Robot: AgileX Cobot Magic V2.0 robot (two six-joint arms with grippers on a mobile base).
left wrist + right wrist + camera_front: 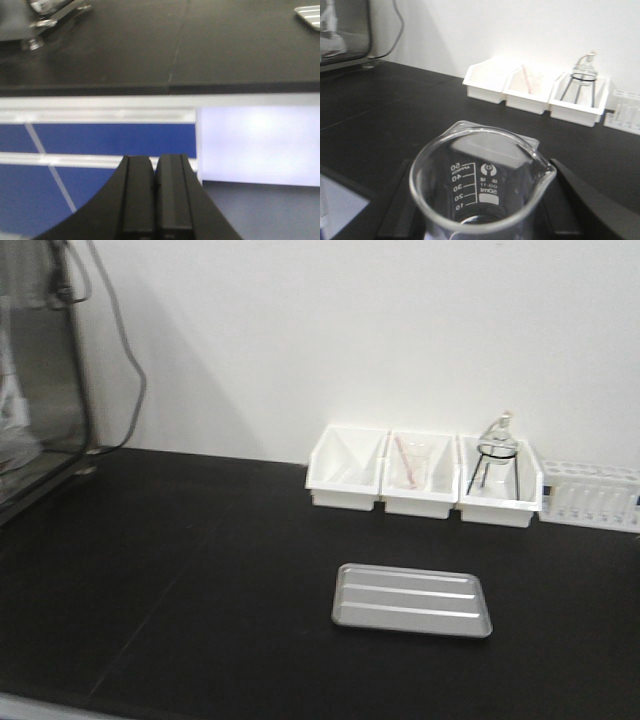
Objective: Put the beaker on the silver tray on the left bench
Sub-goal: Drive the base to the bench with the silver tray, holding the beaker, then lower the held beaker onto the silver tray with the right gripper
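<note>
A small clear glass beaker with printed 50 ml marks fills the right wrist view, upright, with my right gripper shut on it, one black finger on each side. Just beyond it lies the silver tray, mostly seen through the glass. The front view shows that flat grey tray empty on the black-topped bench; neither arm shows there. My left gripper is shut on nothing, held higher than the bench top, out past its front edge, with blue cabinet doors in view. A corner of the tray peeks in top right.
Three white bins line the back wall; the right one holds a round flask on a black tripod. A test-tube rack stands at the far right. A metal apparatus with a cable occupies the back left.
</note>
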